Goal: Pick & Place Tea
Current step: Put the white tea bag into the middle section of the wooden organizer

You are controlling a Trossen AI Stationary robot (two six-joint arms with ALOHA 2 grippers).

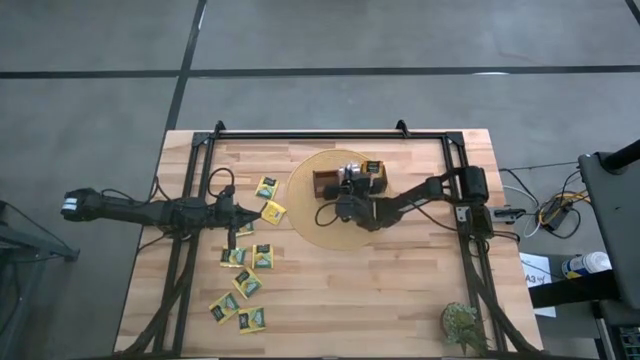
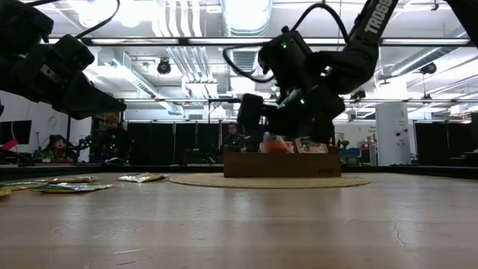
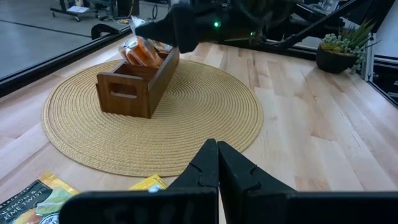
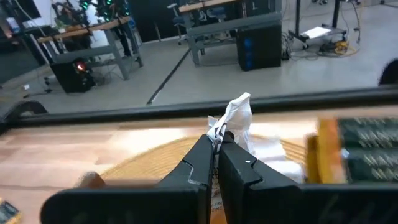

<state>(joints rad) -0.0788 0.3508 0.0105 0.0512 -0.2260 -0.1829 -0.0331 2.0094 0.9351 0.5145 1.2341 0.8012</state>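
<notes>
A brown wooden tray [image 1: 350, 182] stands on a round woven mat [image 1: 330, 225] at the table's middle, with orange tea packets [image 3: 148, 53] and a yellow-dark packet [image 4: 360, 155] in it. My right gripper [image 1: 347, 186] is over the tray, shut on a white tea packet [image 4: 236, 118]. Several yellow-green tea packets [image 1: 247, 282] lie flat on the table's left part. My left gripper [image 3: 217, 155] hovers shut with nothing in it, beside one yellow packet [image 1: 272, 211] at the mat's left edge. My right gripper pinches the white packet between its two fingertips [image 4: 214, 146], at one crumpled end [image 4: 222, 132]. The fingers reach nearly level from the table's right side. The rest of the packet sticks out past the fingertips above the tray [image 3: 134, 28]; whether it touches the tray I cannot tell.
A black metal frame [image 1: 320, 133] runs along the far edge and down both sides of the table. A small potted plant [image 1: 463, 325] sits at the near right corner. Bare wood lies between the mat and the near edge.
</notes>
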